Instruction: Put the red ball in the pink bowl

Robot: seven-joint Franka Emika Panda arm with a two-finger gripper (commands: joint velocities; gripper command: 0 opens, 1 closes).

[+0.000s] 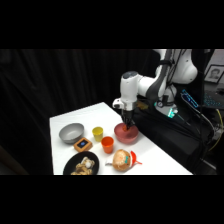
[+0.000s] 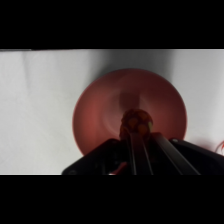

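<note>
At the worktop's [image 1: 150,160] near edge stood a black plate [image 1: 71,165] with pale food on it, and beside it toward the right edge lay a tan and orange toy [image 1: 123,159]. Behind these stood a small block with a blue top [image 1: 82,144], an orange cup [image 1: 107,144] and a yellow cup [image 1: 98,132], with a grey bowl [image 1: 71,132] at the left edge. Farther back, near the right edge, sat the pink bowl [image 1: 125,134], and the gripper [image 1: 128,124] hung down into it. In the wrist view the fingers [image 2: 131,145] were clamped on the red ball [image 2: 135,121], which sat at their tips over the middle of the pink bowl's [image 2: 100,110] floor; whether it touched the floor could not be told.
</note>
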